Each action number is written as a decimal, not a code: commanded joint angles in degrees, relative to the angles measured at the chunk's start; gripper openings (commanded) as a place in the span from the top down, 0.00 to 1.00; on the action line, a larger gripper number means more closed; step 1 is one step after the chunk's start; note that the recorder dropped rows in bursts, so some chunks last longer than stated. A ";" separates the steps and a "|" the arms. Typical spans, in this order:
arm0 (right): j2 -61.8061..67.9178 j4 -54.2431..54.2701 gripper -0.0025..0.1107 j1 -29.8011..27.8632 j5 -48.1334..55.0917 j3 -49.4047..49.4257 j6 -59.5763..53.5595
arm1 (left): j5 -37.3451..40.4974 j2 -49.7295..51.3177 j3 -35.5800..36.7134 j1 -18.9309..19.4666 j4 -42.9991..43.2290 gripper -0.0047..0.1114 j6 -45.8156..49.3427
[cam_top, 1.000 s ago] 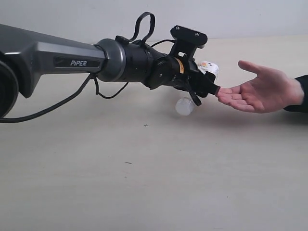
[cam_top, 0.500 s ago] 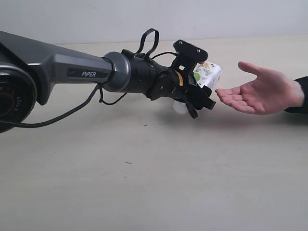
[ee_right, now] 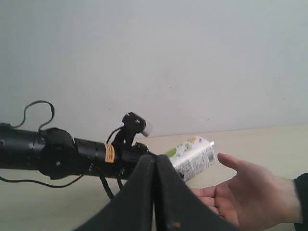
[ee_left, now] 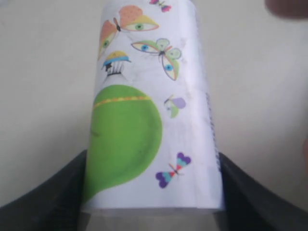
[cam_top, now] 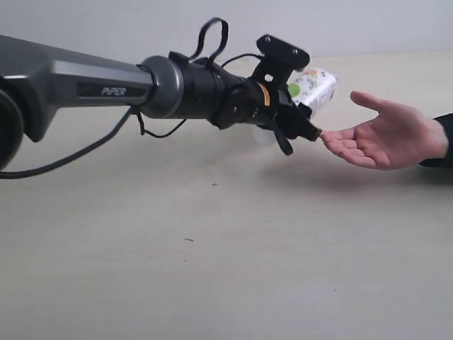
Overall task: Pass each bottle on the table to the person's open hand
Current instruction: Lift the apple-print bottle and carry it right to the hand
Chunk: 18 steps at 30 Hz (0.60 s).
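Observation:
A clear bottle (cam_top: 312,86) with a green-and-white butterfly label hangs tilted above the table (cam_top: 212,269), its base end pointing up toward the person's open hand (cam_top: 388,134). My left gripper (cam_top: 301,113) is shut on the bottle, its tip right at the hand's fingertips. In the left wrist view the bottle (ee_left: 151,110) fills the frame, with a black finger (ee_left: 53,197) against each side. The right wrist view shows my right gripper (ee_right: 155,159) shut and empty, in front of the bottle (ee_right: 192,159) and the hand (ee_right: 255,197). No other bottles are in view.
The left arm (cam_top: 106,85) stretches in from the left, low over the table, with a loose black cable (cam_top: 85,152) sagging below it. The person's dark sleeve (cam_top: 439,138) enters at the right edge. A pale wall stands behind the table.
The left gripper has swung the bottle's base end higher; after drawing back a little, it has come back to the hand's fingertips. Its jaws have narrowed.

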 commanded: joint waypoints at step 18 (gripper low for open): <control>-0.30 0.00 0.97 0.09 -0.05 0.05 -0.41 | 7.34 -8.71 -0.26 -3.63 0.21 0.96 34.81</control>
